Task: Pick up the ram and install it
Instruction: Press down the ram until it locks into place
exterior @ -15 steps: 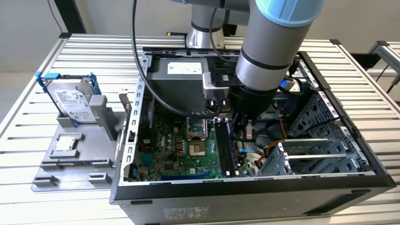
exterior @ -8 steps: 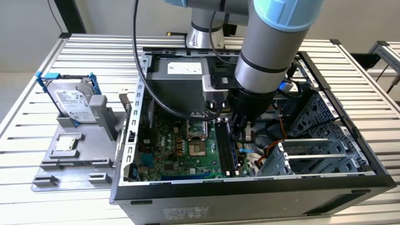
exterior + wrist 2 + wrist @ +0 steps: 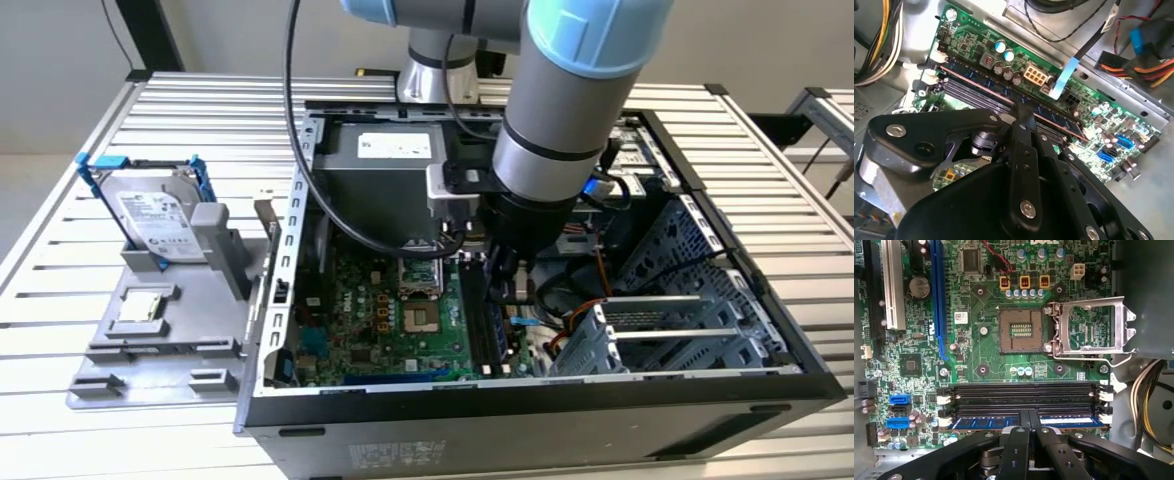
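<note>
While your arm is reaching down into the open black computer case (image 3: pixel 534 420) in the exterior view, its wrist is hanging over the long black memory slots (image 3: pixel 483 320); in the first wrist view, your closed gripper (image 3: pixel 1029 416) is pressing down on the long flat blue ram stick (image 3: pixel 1066 421) at mid-length, keeping it level in the slot nearest the board's edge, apparently for seating; in the second wrist view, the fingers (image 3: pixel 1024 125) are meeting above those slots.

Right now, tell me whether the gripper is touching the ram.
Touching. In the first wrist view the closed gripper presses down on the middle of the ram, which sits in the nearest black slot row.
</note>
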`<action>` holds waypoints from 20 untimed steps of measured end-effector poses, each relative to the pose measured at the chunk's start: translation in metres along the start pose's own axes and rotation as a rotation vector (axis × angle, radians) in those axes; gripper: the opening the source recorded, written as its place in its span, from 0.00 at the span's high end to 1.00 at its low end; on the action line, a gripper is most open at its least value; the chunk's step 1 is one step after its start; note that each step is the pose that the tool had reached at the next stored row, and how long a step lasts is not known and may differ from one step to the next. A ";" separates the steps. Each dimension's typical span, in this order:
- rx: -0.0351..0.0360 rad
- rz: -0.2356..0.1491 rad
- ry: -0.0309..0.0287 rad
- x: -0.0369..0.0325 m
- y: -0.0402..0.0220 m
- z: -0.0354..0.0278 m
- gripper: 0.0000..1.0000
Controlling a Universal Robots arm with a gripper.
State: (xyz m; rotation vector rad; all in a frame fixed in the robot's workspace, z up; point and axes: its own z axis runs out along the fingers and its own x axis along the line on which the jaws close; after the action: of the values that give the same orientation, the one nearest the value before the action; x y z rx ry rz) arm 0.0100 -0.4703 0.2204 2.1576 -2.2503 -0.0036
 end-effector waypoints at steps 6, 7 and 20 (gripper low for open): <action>0.0007 -0.001 -0.0036 -0.0007 0.0002 -0.0066 1.00; 0.0004 -0.001 -0.0023 -0.0004 0.0003 -0.0115 1.00; 0.0004 -0.001 -0.0018 0.0006 0.0014 -0.0709 1.00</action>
State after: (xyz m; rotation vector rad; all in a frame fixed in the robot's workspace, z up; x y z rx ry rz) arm 0.0100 -0.4699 0.2913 2.1602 -2.2500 -0.0051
